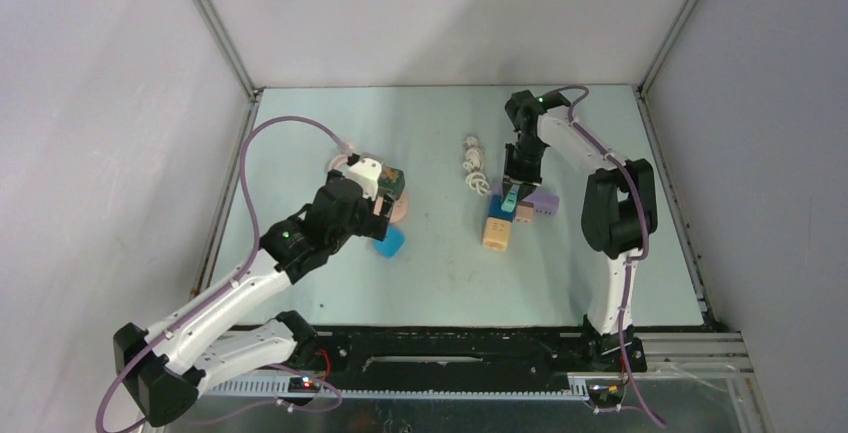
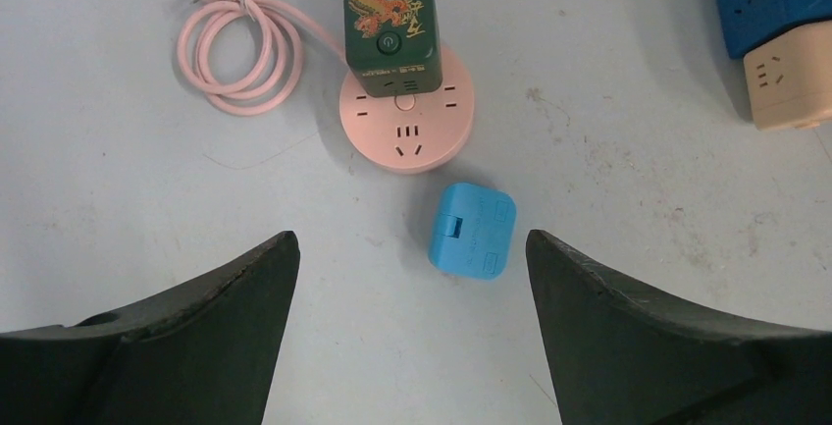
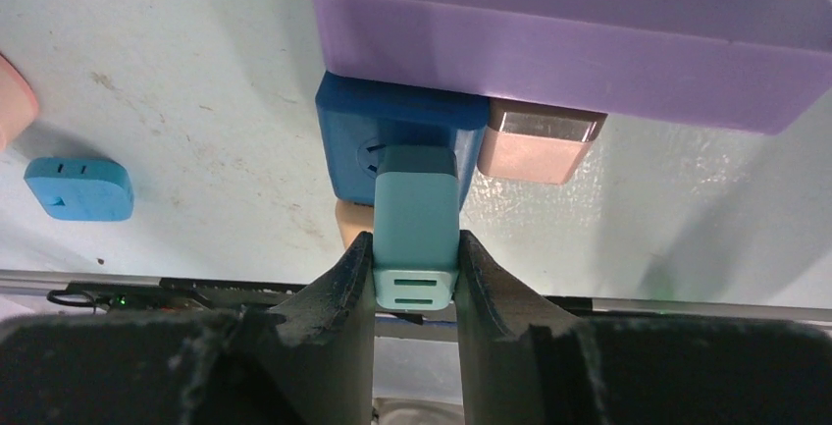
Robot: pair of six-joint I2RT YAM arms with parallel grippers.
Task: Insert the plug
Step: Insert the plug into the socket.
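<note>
Right gripper point(image 3: 416, 248): closed down to the width of the teal plug point(image 3: 416, 209); both fingers press its sides near the rear end. I see no gap at either pad.
Teal plug: held in line with the fingers, its far end against the face of the blue socket cube point(image 3: 392, 131). I cannot tell whether the pins are in the slots or how deep.
Blue socket cube: lies on the table point(image 1: 440, 273), touching the purple power strip point(image 3: 569, 42) on its far side and a beige cube point(image 1: 497, 234) on its near side.
Step in hand: I judge this to be the insertion itself, with the plug at the socket and the seating not confirmed.
Next move: I read it as a straight push along the plug's axis, without tilt, until the body sits flush; only then a release.
Risk: nothing braces the cube except its neighbours, so I expect it may slide under the push.
Left gripper point(image 2: 412, 278): jaws wide apart, holding nothing, hovering above a small blue adapter point(image 2: 472, 232) near the pink round socket point(image 2: 407, 116), well apart from the work.
</note>
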